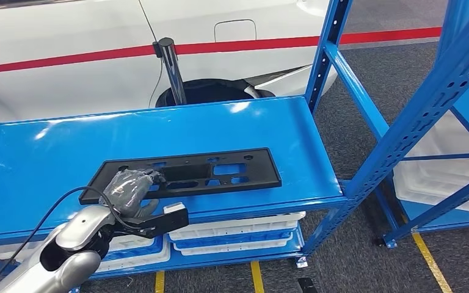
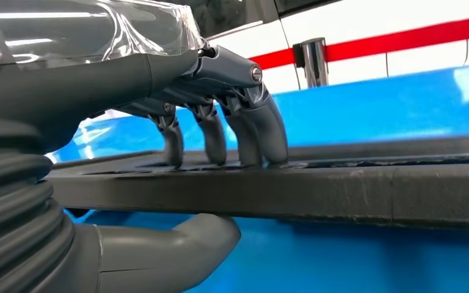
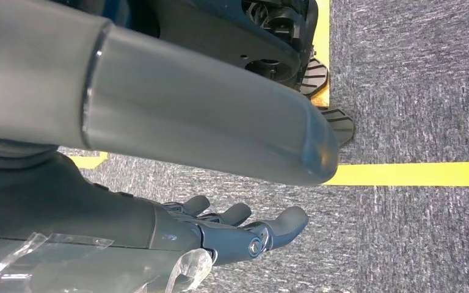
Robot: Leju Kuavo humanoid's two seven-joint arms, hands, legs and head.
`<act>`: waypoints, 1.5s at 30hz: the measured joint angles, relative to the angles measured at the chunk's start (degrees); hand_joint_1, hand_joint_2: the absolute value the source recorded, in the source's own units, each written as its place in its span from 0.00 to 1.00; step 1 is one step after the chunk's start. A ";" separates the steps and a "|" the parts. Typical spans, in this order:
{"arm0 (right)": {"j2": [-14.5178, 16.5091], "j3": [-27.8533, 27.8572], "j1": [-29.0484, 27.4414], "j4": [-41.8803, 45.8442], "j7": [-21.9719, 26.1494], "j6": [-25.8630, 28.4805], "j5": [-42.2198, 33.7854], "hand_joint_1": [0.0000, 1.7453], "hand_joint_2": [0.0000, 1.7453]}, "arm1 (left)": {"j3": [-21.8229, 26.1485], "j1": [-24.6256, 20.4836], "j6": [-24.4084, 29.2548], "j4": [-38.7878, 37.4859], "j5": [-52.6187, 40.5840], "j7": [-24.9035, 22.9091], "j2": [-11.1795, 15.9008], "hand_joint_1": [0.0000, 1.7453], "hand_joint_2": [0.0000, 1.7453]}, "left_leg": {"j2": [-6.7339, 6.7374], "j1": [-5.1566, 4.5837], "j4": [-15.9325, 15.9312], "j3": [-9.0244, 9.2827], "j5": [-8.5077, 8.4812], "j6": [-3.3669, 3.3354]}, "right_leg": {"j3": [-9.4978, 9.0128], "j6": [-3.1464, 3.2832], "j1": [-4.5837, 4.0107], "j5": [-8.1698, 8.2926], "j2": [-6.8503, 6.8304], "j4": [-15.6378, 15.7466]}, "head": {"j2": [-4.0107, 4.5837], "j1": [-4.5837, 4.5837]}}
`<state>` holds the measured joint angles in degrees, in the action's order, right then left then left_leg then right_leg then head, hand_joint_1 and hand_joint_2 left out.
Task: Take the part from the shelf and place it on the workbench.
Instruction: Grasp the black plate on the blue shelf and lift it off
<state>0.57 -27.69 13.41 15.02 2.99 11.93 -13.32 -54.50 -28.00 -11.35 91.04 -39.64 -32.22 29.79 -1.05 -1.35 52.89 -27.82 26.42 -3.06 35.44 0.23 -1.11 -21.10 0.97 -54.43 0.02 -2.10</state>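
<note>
Left hand [image 1: 133,188] pinches the part [image 1: 186,173] at one end on the shelf [image 1: 30,160]; lifted, it could tip. Right hand [image 3: 232,232] hangs empty, fingers apart.

Left hand [image 1: 129,188] reached forward, fingers [image 2: 262,131] and thumb clamped; right hand [image 3: 220,235] hanging, fingers apart.

Stood on dark grey carpet floor [image 1: 354,128] striped with yellow floor tape [image 1: 430,262]. Blue steel shelving [image 1: 30,159] in front, glossy with overhead light, white trays [image 1: 238,235] stacked on the lower level. Behind it, a white car [image 1: 55,61] with a red stripe. More blue racking [image 1: 464,183] at right.
</note>
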 joint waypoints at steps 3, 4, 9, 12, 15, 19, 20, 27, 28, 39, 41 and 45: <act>0.00 -0.09 0.01 0.00 0.01 -0.04 -0.07 0.00 0.00 | 0.65 -0.01 0.24 -0.09 0.04 0.41 -0.01 1.00 1.00 | 0.00 0.00 0.00 0.02 0.00 0.00 | -0.02 0.00 0.00 0.00 0.00 0.00 | 0.00 0.00; 0.00 -0.10 0.01 0.00 0.02 -0.09 -0.09 0.00 0.00 | 0.87 -0.03 0.27 -0.10 0.07 0.46 -0.02 1.00 1.00 | 0.00 0.00 0.00 0.02 0.00 0.00 | -0.03 0.00 0.00 0.00 0.00 0.00 | 0.00 0.00; 0.00 -0.15 0.01 0.00 0.10 -0.17 -0.30 0.00 0.00 | 1.50 -0.36 0.20 -0.10 0.53 0.96 -0.02 1.00 1.00 | 0.00 0.00 0.00 0.11 0.01 -0.01 | -0.11 0.00 0.00 0.00 0.00 0.00 | 0.01 0.00; 0.00 -0.16 0.01 0.00 0.16 -0.18 -0.39 0.00 0.00 | 1.73 -0.46 0.10 -0.10 1.05 1.35 -0.05 1.00 1.00 | 0.00 0.01 -0.01 0.15 0.01 -0.01 | -0.16 0.00 0.00 -0.01 0.00 0.00 | 0.01 0.00; 0.00 -0.18 0.01 0.00 0.23 -0.22 -0.39 0.00 0.00 | 1.93 -0.50 -0.40 -0.10 2.44 2.19 -0.08 1.00 1.00 | 0.00 0.01 -0.01 0.17 0.01 -0.01 | -0.18 0.00 0.00 0.00 0.00 0.00 | 0.01 0.00; 0.00 -0.30 0.00 0.00 0.30 -0.35 -0.48 0.00 0.00 | 2.40 -0.76 -0.59 -0.09 5.39 4.05 -0.08 1.00 1.00 | 0.00 0.01 -0.01 0.23 0.00 0.00 | -0.24 0.00 0.00 0.00 -0.01 0.00 | 0.00 0.00; 0.00 -0.38 0.00 0.00 0.32 -0.35 -0.52 0.00 0.00 | 2.50 -0.85 -0.22 -0.08 5.59 4.33 -0.08 1.00 1.00 | 0.00 0.01 -0.01 0.24 0.00 0.00 | -0.25 0.00 0.00 0.00 -0.01 0.00 | 0.00 0.00; -0.01 -0.63 -0.03 0.00 0.55 -0.31 -1.02 0.00 0.00 | 3.29 -0.08 7.47 -0.05 5.39 7.32 -0.10 1.00 1.00 | -0.01 0.00 -0.01 0.24 -0.01 0.02 | -0.25 0.00 0.00 0.00 -0.01 0.00 | 0.00 0.00; 0.00 -0.63 -0.03 0.00 0.58 -0.28 -1.04 0.00 0.00 | 3.53 0.17 9.03 -0.04 5.28 7.96 -0.16 1.00 1.00 | -0.01 0.00 -0.01 0.24 -0.01 0.02 | -0.24 0.00 0.00 0.00 -0.01 0.00 | 0.00 0.00; 0.00 -0.67 -0.30 0.00 0.73 0.33 -1.73 0.00 0.00 | 6.19 2.52 22.06 1.66 1.47 9.63 -1.69 1.00 1.00 | -0.01 -0.01 -0.01 0.22 0.00 0.01 | -0.22 0.00 0.00 0.00 -0.02 0.01 | 0.00 0.00; 0.01 -0.71 -0.36 0.00 0.76 0.41 -1.76 0.00 0.00 | 6.76 2.72 22.99 2.17 0.90 9.53 -1.88 1.00 1.00 | -0.01 -0.01 -0.01 0.20 0.00 0.01 | -0.22 0.00 0.00 0.00 -0.02 0.01 | 0.00 0.00; 0.02 -0.87 -0.42 0.00 0.77 0.47 -1.78 0.00 0.00 | 7.71 3.09 23.55 3.19 0.55 9.44 -2.11 1.00 1.00 | -0.01 -0.01 -0.01 0.20 0.00 0.00 | -0.21 0.00 0.00 -0.01 -0.02 0.01 | 0.01 0.00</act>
<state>0.59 -28.57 12.99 15.02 3.76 12.40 -15.10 -46.78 -24.92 12.20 94.23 -39.09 -22.77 27.67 -1.06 -1.35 52.88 -27.63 26.42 -3.05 35.23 0.23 -1.11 -21.10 0.95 -54.42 0.03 -2.10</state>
